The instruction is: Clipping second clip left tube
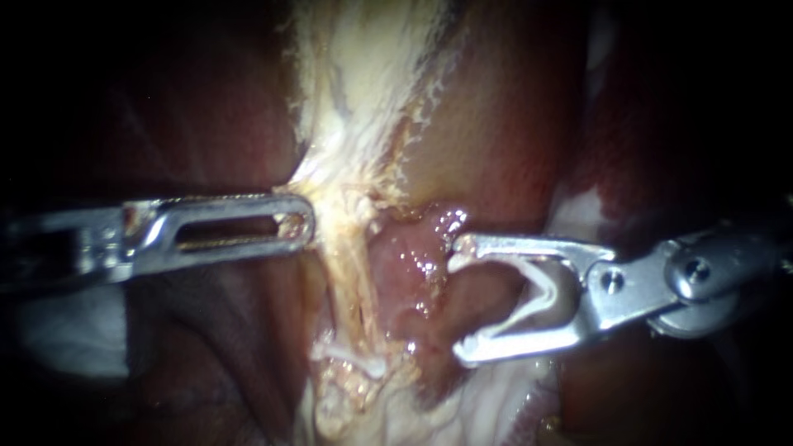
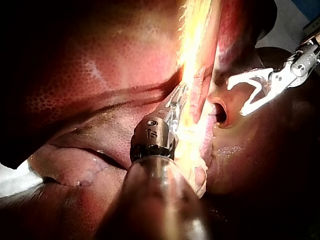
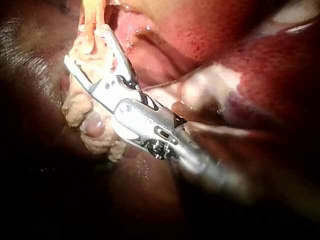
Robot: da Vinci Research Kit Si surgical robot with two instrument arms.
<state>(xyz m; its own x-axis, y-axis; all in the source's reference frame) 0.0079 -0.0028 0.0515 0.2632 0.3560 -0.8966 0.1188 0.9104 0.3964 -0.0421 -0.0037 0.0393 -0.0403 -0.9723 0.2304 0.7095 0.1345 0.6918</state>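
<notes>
My left instrument (image 1: 301, 227) comes in level from the left, its slotted jaws shut on the edge of a pale, stringy strand of tissue (image 1: 347, 248) that runs down the middle. In the left wrist view the same jaws (image 2: 178, 100) lie against that yellow strand (image 2: 192, 60). A pink, wet tube (image 1: 405, 272) lies just right of the strand. My right instrument (image 1: 459, 299) stands open beside the pink tube, not around it, with a white V-shaped clip (image 1: 537, 293) in its jaws. A small white piece (image 1: 357, 361) that looks like a clip crosses the strand lower down.
Dark red liver (image 1: 206, 107) surrounds the strand on both sides. Pale fatty tissue (image 1: 363, 49) widens above the strand. In the right wrist view my open right instrument (image 3: 86, 45) is set against lumpy pale tissue (image 3: 80, 112).
</notes>
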